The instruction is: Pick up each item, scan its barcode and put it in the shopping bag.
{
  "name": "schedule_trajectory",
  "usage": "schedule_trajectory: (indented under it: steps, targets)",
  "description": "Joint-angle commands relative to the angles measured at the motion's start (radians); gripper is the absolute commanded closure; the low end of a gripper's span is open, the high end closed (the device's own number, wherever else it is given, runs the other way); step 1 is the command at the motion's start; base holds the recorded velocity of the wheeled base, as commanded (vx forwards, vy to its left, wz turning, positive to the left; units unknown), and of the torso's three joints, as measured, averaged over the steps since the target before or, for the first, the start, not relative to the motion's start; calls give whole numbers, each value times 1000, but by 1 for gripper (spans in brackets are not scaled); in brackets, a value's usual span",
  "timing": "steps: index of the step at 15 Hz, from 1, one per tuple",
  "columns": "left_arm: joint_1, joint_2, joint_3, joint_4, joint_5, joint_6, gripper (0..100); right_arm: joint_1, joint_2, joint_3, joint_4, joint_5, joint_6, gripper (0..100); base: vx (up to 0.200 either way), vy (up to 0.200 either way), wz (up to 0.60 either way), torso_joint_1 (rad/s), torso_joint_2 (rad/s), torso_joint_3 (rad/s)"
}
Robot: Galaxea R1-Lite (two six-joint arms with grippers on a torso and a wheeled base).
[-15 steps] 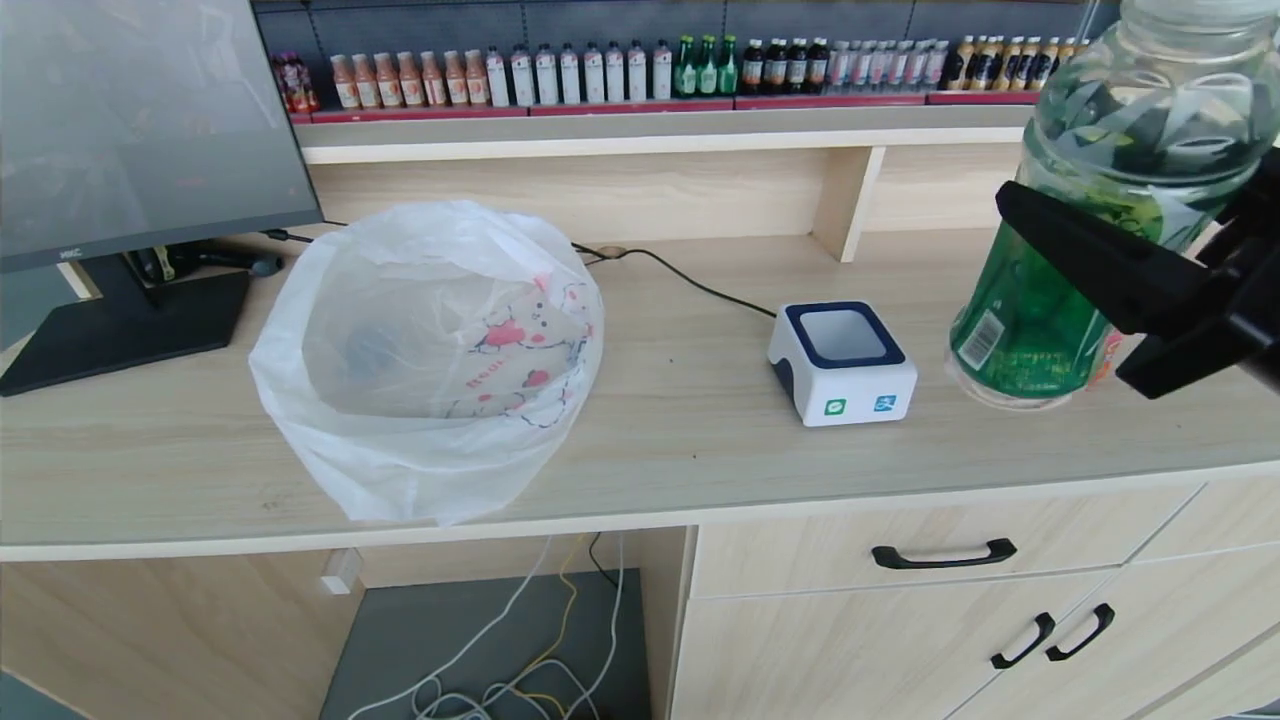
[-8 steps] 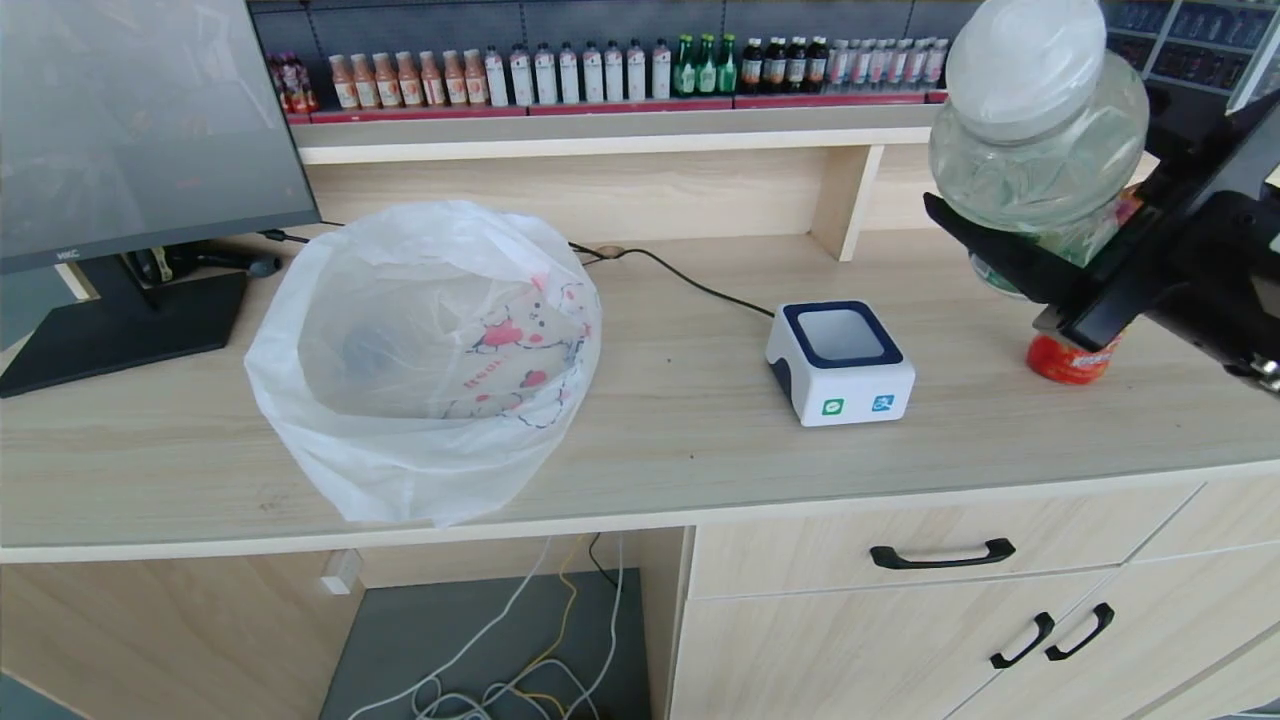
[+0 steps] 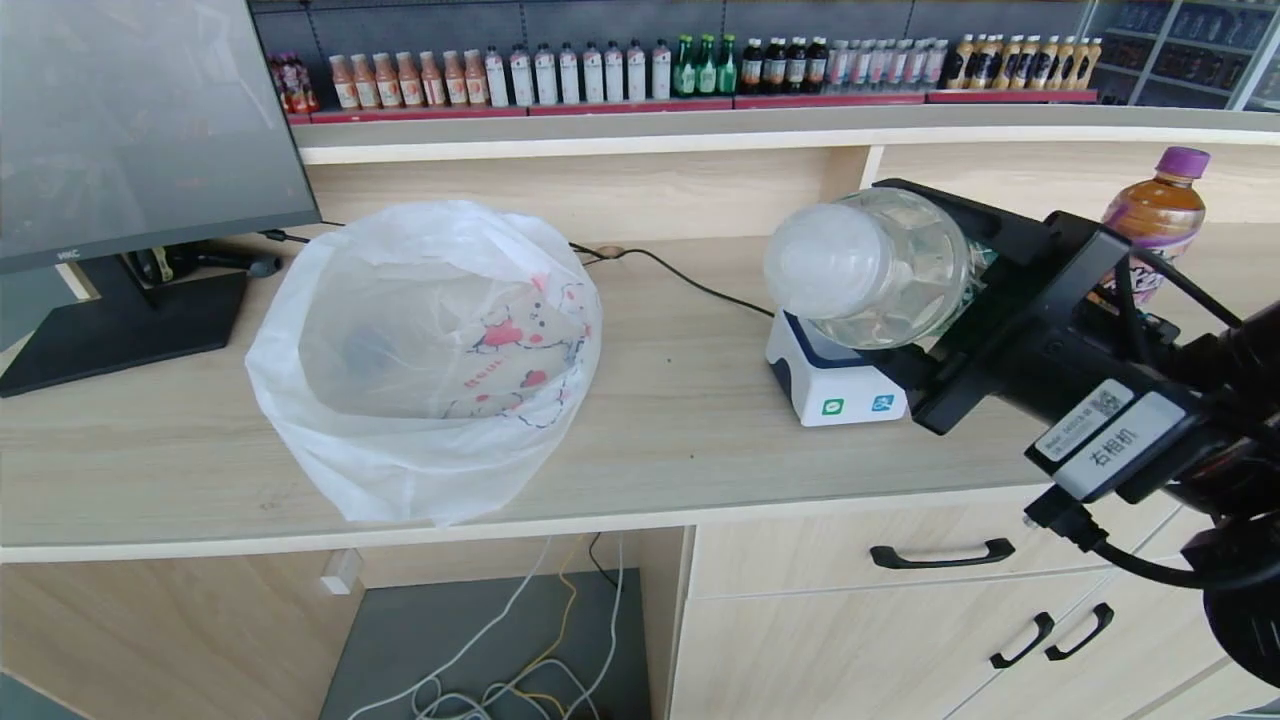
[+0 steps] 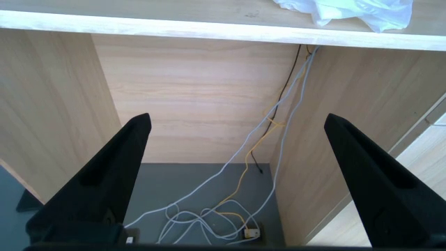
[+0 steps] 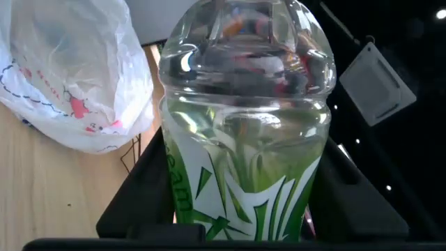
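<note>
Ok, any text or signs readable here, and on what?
Scanner: two small icon squares, green and blue; no words.
Shopping bag: red lettering, creased, unreadable.
Bottle: green label lettering, cut off, unreadable.
Purple-capped bottle: label too small.
Monitor: bezel logo, too small.
Shelf bottles: labels too small.

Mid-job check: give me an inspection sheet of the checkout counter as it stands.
Surface: wooden counter, no spills seen.
Job's things: green-labelled bottle held tipped over the scanner; shopping bag open on the left; purple-capped bottle upright at the back right.
Clutter: monitor at the back left.
Grippers: right gripper shut on the bottle; left gripper open, facing the space under the counter.
Cables: black cable runs across the counter to the scanner; loose cables on the floor beneath.
Surroundings: shelf of drinks behind; drawers below.
</note>
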Motion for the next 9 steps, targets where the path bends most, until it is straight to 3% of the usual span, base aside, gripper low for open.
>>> schedule_trajectory:
  steps: [1,9]
  targets:
    - [0,0,0,0,0,0,0,5,39,15,-3,21,-22,100,0,0,0,0,0,0]
    - [0,0,0,0,0,0,0,-1,71,2,-52,75,-33,100,0,0,0,0,0,0]
